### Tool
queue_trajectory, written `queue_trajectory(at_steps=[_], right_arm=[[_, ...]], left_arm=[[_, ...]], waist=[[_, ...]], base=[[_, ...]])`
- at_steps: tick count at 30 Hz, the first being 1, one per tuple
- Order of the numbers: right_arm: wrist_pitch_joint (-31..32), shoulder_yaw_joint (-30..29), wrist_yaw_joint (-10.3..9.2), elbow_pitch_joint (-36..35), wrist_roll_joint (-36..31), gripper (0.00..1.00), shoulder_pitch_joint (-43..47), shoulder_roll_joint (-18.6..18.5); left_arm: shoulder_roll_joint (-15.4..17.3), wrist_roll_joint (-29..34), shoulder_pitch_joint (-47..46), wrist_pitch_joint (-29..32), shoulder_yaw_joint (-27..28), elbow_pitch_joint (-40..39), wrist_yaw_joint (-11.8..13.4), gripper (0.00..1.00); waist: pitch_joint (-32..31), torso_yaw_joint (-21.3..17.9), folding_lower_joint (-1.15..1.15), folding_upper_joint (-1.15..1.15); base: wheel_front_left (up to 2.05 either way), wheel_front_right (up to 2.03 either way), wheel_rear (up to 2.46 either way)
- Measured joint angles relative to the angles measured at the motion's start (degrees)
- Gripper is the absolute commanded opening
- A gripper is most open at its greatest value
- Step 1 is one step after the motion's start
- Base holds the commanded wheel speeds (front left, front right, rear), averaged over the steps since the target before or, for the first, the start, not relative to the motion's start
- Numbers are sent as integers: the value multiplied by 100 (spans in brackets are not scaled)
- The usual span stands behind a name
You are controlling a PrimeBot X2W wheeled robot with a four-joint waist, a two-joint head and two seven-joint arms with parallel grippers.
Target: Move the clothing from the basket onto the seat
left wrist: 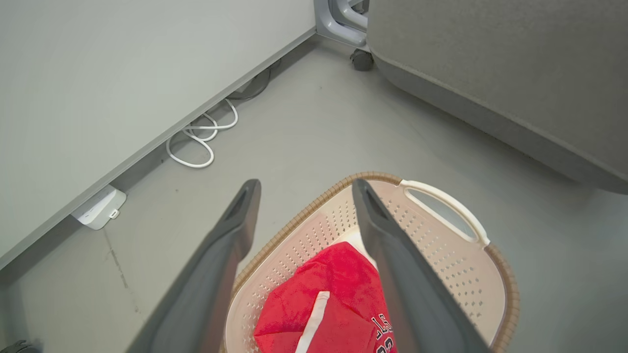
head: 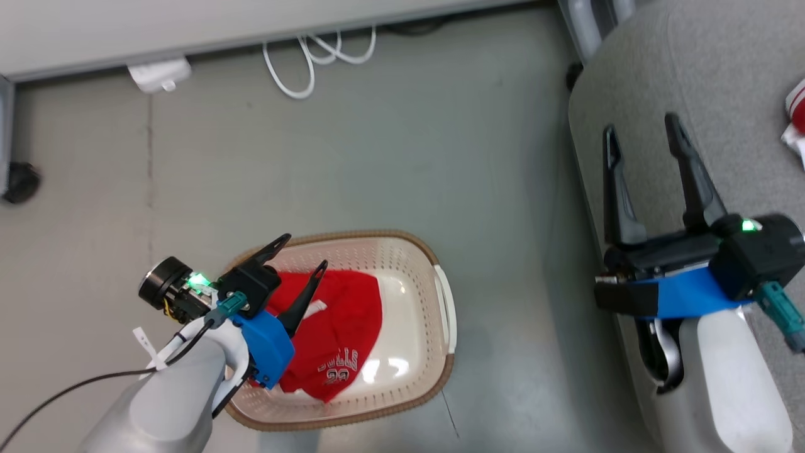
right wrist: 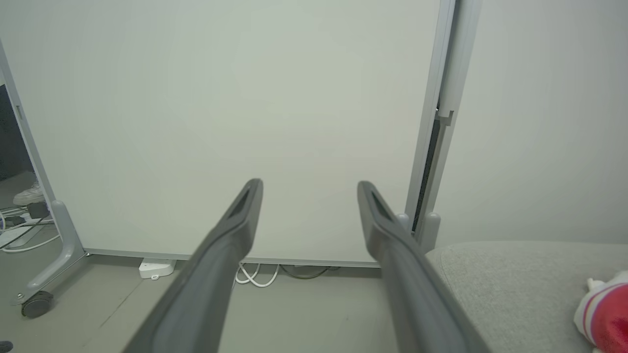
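On the floor [head: 377, 126], a cream perforated basket [head: 402, 296] holds one red fabric garment [head: 339, 327], lengthwise near-to-far, lettering at the near end; a second red garment [head: 795, 107] lies on the grey upholstered seat [head: 692, 63]. Left end effector [head: 305, 250] above basket, right end effector [head: 641, 124] above seat edge, both spread, empty.

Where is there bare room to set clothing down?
Grey woven-fabric seat: bare from its rounded edge to the red-and-white striped garment. Cream perforated plastic basket: bare floor right of the red jersey; left side crowded.
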Motion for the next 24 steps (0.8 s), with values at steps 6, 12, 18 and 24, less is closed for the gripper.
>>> queue_trajectory(at_steps=[6,12,18,24], right_arm=[[0,130,0,-119,-79,100,-566,2],[0,267,0,-183,-91,100,-977,8],[0,397,0,-267,48,100,-1240,9],[0,436,0,-393,131,100,-1432,10]], left_arm=[[194,-140,-689,11,-1423,924,-1,100],[275,-327,-1307,172,-2653,1561,-1,100],[337,-320,-1593,466,-3244,1987,0,100],[399,101,-1917,725,-3299,2295,-1,100]], waist=[[771,-199,0,0],[1523,-378,0,0],[2158,-576,0,0],[2690,-769,-1,0]], base=[[0,0,0],[0,0,0],[0,0,0],[0,0,0]])
